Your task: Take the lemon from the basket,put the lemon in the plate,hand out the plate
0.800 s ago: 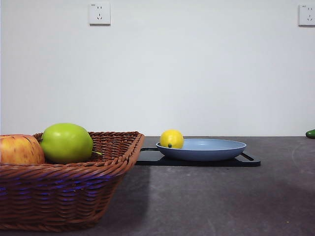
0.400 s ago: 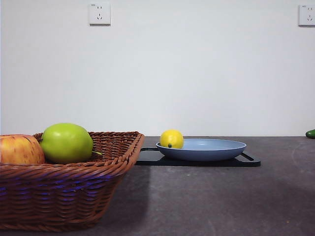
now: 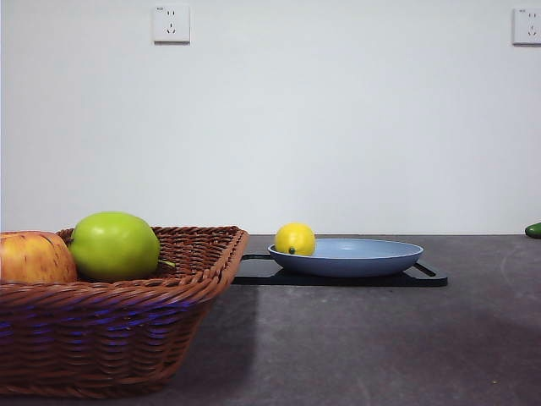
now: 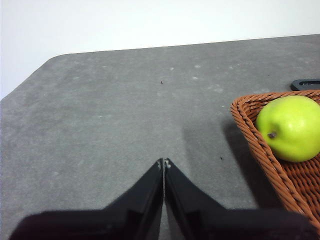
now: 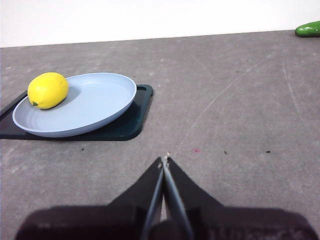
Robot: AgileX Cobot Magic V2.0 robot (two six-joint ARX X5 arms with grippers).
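The yellow lemon [image 3: 295,238] lies in the grey-blue plate [image 3: 363,256], at its left side. It also shows in the right wrist view [image 5: 47,90], in the plate [image 5: 95,105]. The wicker basket [image 3: 118,313] stands near at the left and holds a green apple [image 3: 114,246] and a red-yellow apple [image 3: 34,258]. My right gripper [image 5: 164,162] is shut and empty, over bare table, apart from the plate. My left gripper [image 4: 163,163] is shut and empty, over bare table beside the basket [image 4: 270,155]. Neither arm shows in the front view.
The plate rests on a flat black tray [image 3: 427,276], also in the right wrist view [image 5: 132,120]. A green object [image 3: 533,229] lies at the far right edge, also in the right wrist view [image 5: 307,28]. Two wall sockets [image 3: 171,23] are on the back wall.
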